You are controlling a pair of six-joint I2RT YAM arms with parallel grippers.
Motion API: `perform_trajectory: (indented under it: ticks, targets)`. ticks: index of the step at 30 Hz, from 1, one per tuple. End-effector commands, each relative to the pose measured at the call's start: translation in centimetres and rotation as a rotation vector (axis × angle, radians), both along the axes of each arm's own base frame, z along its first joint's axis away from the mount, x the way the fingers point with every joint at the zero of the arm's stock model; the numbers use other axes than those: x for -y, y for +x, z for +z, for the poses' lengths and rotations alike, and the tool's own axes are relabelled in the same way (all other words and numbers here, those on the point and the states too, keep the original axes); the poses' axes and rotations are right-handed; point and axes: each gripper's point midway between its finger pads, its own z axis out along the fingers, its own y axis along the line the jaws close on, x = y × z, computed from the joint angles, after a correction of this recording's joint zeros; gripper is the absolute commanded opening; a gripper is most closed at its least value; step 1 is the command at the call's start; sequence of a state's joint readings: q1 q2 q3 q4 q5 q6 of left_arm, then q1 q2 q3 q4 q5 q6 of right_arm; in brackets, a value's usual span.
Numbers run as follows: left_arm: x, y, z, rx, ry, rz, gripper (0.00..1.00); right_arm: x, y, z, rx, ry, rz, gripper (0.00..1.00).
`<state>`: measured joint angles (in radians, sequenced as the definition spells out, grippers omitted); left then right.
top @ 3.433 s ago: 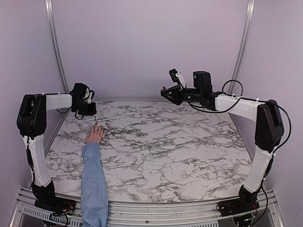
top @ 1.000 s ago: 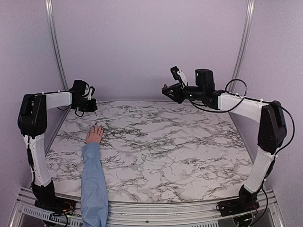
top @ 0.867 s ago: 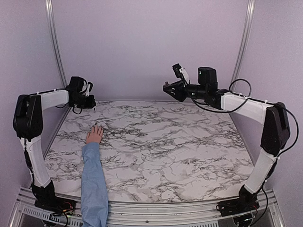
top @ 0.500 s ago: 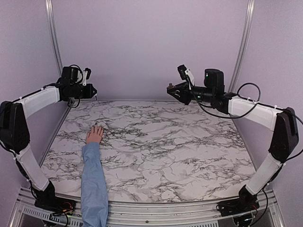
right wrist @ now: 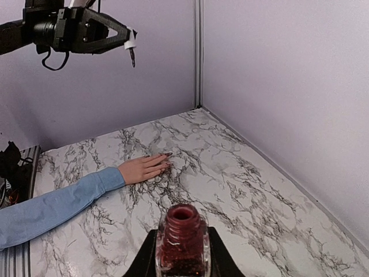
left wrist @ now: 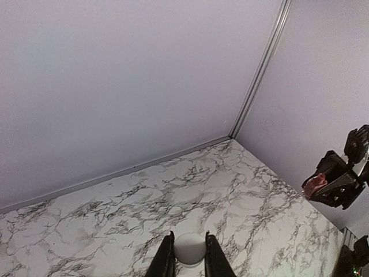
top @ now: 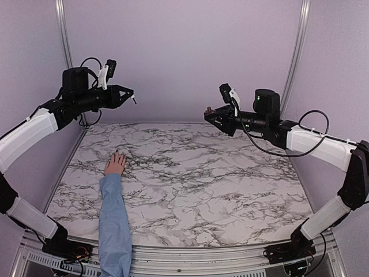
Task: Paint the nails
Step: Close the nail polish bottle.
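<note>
left gripper (top: 125,94): shut tight on white cap (left wrist: 190,249), brush (right wrist: 132,56) hanging off it; high up, far left
right gripper (top: 214,115): clamped on open red bottle (right wrist: 183,242), upright; raised, just right of centre
hand (top: 115,165): flat on table (top: 219,173), left side, fingers pointing far; blue sleeve (top: 114,219) runs to near edge
nails (right wrist: 166,156): at fingertips, well below brush, too small to tell paint
</note>
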<state>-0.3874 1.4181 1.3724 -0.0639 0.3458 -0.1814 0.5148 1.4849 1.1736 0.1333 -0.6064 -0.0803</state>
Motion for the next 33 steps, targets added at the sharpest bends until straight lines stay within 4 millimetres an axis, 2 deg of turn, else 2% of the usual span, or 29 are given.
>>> perform_trajectory:
  ticks: [1,5,10,14,18,24,33]
  targets:
    - [1.8,-2.4,4.4,0.095,-0.146,-0.123,0.00,-3.3,-2.0,1.0,0.053,-0.021,0.077,0.00]
    - [4.0,-4.6,5.8,0.140,-0.185,-0.210,0.00,-5.3,-2.8,1.5,0.039,-0.017,0.100,0.00]
    - [6.6,-7.4,5.5,0.157,-0.183,-0.295,0.00,-6.6,-4.3,1.7,0.039,-0.022,0.119,0.00]
    - [9.3,-9.7,5.4,0.174,-0.173,-0.360,0.00,-6.1,-5.0,1.8,0.072,-0.003,0.091,0.00]
    - [12.1,-11.0,5.3,0.189,-0.164,-0.416,0.00,-5.4,-5.4,1.9,0.091,-0.027,0.082,0.00]
    - [15.3,-12.2,5.6,0.220,-0.145,-0.492,0.00,-5.3,-6.6,1.8,0.085,-0.010,0.133,0.00]
    - [17.4,-12.0,4.8,0.222,-0.100,-0.510,0.00,-5.1,-6.8,1.6,0.093,-0.018,0.158,0.00]
